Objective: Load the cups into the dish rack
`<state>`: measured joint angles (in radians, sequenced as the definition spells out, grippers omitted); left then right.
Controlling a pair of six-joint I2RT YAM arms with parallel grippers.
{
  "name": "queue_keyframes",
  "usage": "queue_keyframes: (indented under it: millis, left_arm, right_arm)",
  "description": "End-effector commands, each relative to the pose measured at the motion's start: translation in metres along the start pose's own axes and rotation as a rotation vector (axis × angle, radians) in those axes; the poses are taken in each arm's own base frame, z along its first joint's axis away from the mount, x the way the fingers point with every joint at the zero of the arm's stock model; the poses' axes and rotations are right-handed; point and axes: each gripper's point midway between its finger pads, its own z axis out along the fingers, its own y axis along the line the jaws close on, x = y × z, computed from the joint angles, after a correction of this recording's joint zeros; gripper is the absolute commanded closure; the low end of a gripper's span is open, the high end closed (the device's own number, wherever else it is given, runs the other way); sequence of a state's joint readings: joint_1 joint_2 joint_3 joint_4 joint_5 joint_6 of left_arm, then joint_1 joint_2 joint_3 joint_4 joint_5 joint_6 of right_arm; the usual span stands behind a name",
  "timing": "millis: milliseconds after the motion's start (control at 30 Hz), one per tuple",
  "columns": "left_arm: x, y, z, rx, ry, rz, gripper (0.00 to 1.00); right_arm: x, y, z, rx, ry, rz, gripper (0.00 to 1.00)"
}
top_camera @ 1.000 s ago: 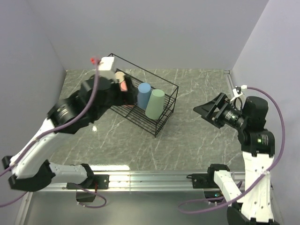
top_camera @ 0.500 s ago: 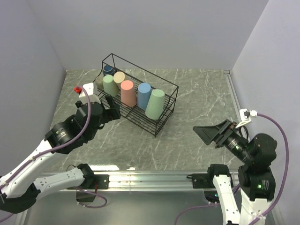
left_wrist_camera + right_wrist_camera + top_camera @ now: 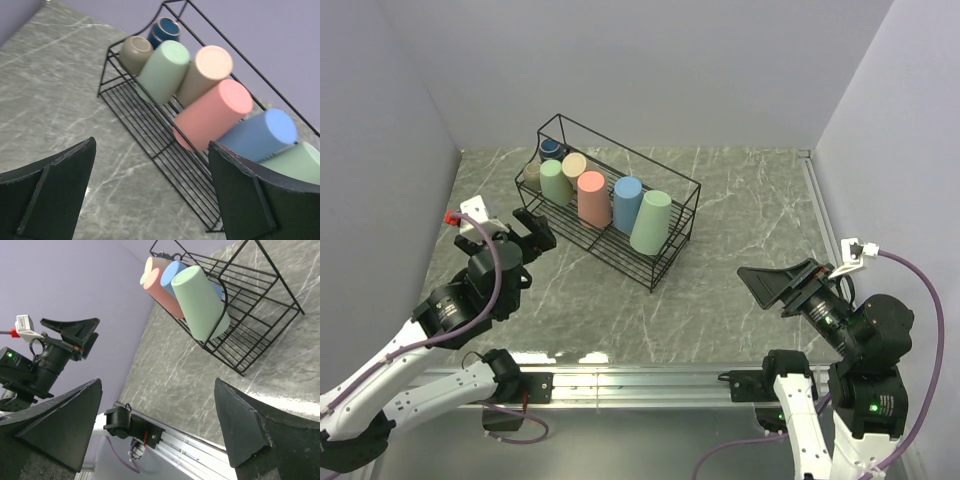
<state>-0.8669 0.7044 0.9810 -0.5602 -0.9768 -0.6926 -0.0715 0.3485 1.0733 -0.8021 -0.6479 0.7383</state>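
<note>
All seven cups sit in the long rectangular black thin-wire dish rack [image 3: 616, 243], which stands diagonally on the grey veined marble tabletop [image 3: 740, 210], towards its back left. From the far end they run: dark navy mug [image 3: 164, 31], tan mug [image 3: 136, 54], pale-green tumbler [image 3: 164, 70], beige tumbler [image 3: 205, 72], salmon-pink tumbler [image 3: 215, 112], blue tumbler [image 3: 257, 134] and a second pale-green tumbler [image 3: 650, 222] at the near end. They lean upside down, rows touching. No cup shows outside the rack in any view, so the loading step looks finished.

The left gripper [image 3: 530, 232] hovers high above the table, clear of the rack, jaws spread wide and holding nothing. The right gripper [image 3: 775, 283] hangs well apart from the rack on the right, its jaws likewise released and empty.

With nothing left to pick up, the next move probably calls only for a retreat to rest. The left arm needs no special care, since its fingers are well above the raised wire frame and a sideways swing would clear the rails.

For room, a broad band of bare marble lies between the rack and the right gripper and in front of the rack towards the aluminium rail [image 3: 640, 378] at the near edge. The pale lilac walls [image 3: 620, 70] close in left, back and right; the rack's far end sits near the back-left corner, so space is tightest there
</note>
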Motion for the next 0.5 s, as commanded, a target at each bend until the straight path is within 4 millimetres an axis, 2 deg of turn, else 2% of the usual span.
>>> queue_keyframes:
  millis: [0,467]
  left_arm:
    - [-0.015,0.017,0.001,-0.099,-0.066,0.012,0.01]
    - [-0.018,0.035,-0.006,-0.108,-0.097,0.010,0.01]
  right_arm:
    - [-0.005,0.005,-0.004,-0.017,-0.045,-0.039,0.00]
    - [-0.009,0.006,-0.002,-0.031,-0.065,-0.058,0.00]
